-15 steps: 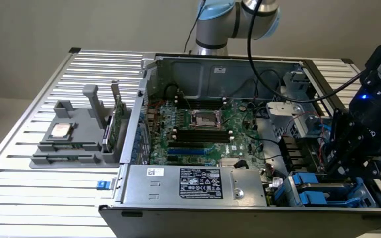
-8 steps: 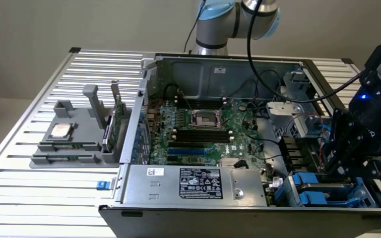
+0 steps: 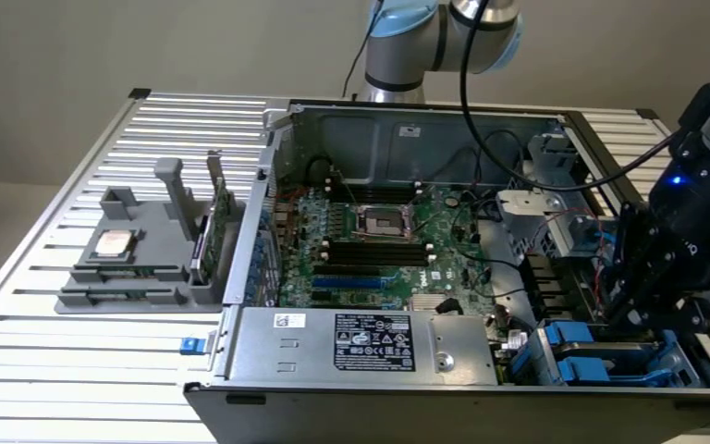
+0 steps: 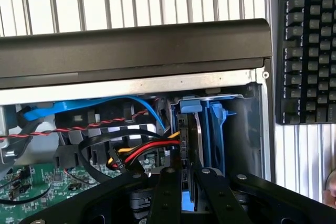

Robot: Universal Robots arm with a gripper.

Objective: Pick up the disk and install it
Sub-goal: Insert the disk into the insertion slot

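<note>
The disk [image 4: 189, 121] stands on edge in the drive bay at the near corner of the computer case [image 3: 392, 139], on the exterior view's right, its blue carrier frame around it. The arm reaches in from that side, bent down over the case's side wall, with the gripper [image 3: 632, 310] lowered into the bay.

In the wrist view the gripper [image 4: 185, 174] has its two black fingers [image 4: 168, 192] drawn close together on either side of the disk, pinching it by its flat faces. The exterior view does not show this grip, because the dark wrist body covers the far part of the bay.

The wrist view also shows a bundle of red, yellow and black cables [image 4: 152, 148] lying just beside the disk, and a black keyboard [image 4: 307, 45] beyond the case wall. In the exterior view the motherboard [image 3: 380, 250] fills the case floor. Well apart, on the exterior view's left, a grey holder [image 3: 145, 287] on the slatted table [image 3: 108, 370] carries a silver chip [image 3: 114, 243] and an upright green card [image 3: 222, 222].
</note>
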